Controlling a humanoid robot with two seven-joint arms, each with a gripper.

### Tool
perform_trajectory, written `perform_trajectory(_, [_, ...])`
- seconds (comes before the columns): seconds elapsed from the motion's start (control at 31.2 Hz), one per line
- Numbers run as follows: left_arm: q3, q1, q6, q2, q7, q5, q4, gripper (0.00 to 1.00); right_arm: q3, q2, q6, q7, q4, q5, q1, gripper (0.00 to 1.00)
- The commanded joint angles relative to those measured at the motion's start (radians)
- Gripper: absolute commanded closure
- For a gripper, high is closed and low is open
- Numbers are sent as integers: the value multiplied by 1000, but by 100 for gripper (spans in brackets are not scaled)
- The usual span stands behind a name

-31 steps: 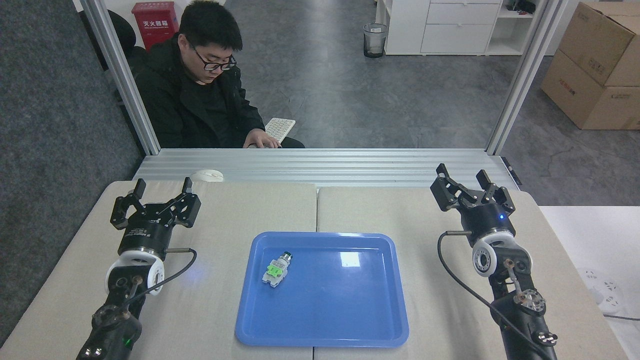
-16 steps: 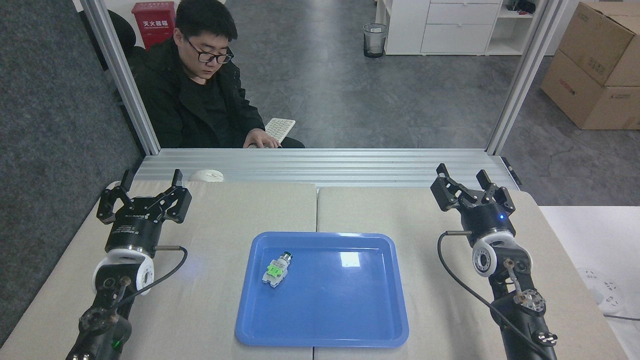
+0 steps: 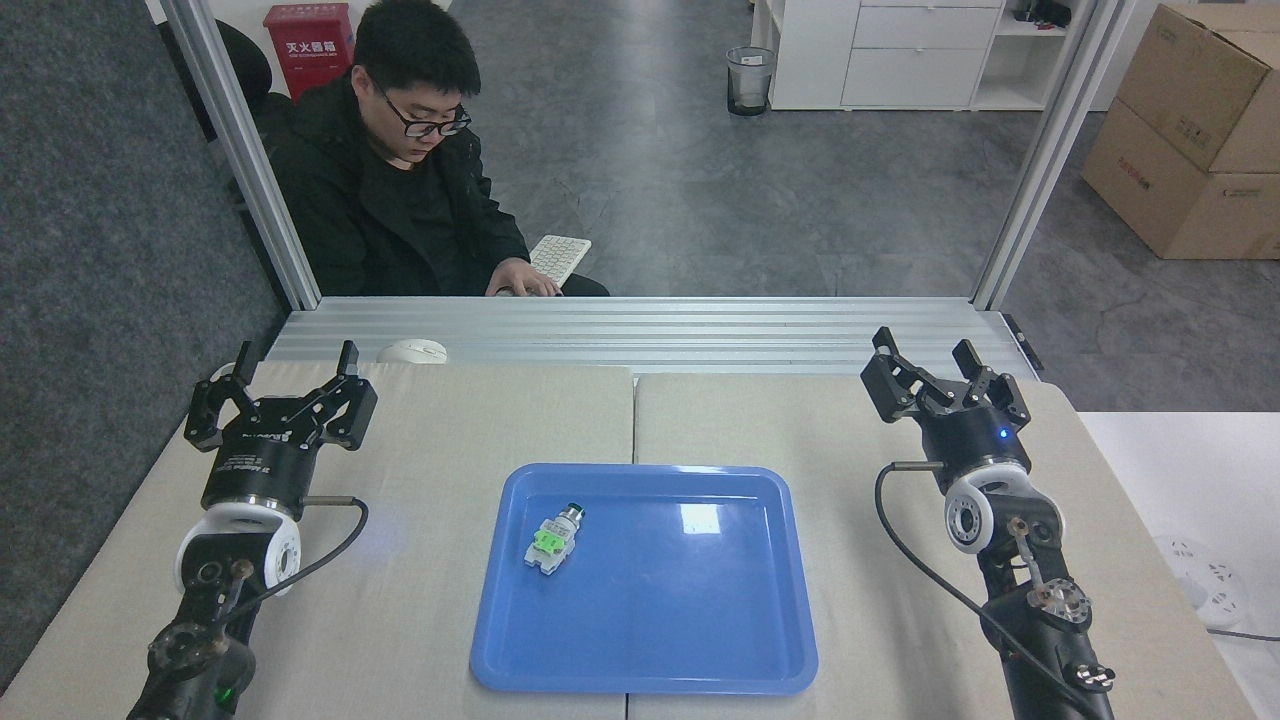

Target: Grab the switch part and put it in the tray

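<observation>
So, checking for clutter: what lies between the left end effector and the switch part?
Head view: only bare table and the tray's rim.

The switch part (image 3: pixel 553 537) lies in the tray (image 3: pixel 700 640) — near its left rim, mid-table.

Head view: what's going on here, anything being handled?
Nothing is held right now. The switch part lies on its side in the left half of the blue tray, so the placement looks done. The left pincer and right pincer are both open and empty, out to either side of the tray.
</observation>
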State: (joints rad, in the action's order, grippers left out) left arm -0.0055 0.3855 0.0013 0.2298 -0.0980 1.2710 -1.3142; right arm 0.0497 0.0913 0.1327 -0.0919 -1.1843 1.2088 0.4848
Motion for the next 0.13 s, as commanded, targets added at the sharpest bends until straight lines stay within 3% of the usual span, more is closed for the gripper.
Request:
perform_trajectory(0.0, [-14, 0, -1, 6, 1, -1, -13, 1, -1, 2, -1, 0, 0, 0, 0, 0])
perform_trajectory(0.1, [-14, 0, -1, 6, 1, -1, -13, 1, -1, 2, -1, 0, 0, 0, 0, 0])
